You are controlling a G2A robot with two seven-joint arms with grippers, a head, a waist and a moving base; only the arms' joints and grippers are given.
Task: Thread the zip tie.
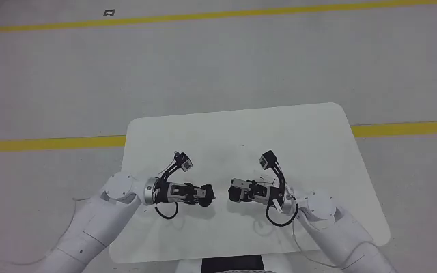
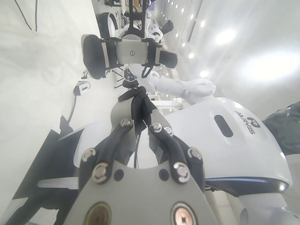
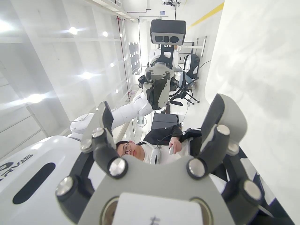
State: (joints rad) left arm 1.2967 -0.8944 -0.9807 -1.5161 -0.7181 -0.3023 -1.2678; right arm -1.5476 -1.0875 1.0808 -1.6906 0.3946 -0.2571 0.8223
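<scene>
Overhead, left gripper (image 1: 205, 194) and right gripper (image 1: 236, 192) are held facing, apart, well inside the table (image 1: 307, 130) edges. Left fingers (image 2: 119, 112) are closed; right fingers (image 3: 230, 111) are spread wide.

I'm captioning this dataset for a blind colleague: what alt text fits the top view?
Seen from above, the robot's left tool and right tool face each other tip to tip with a small gap, above the near half of a white rounded table. Grey floor with yellow lines surrounds the table.
</scene>
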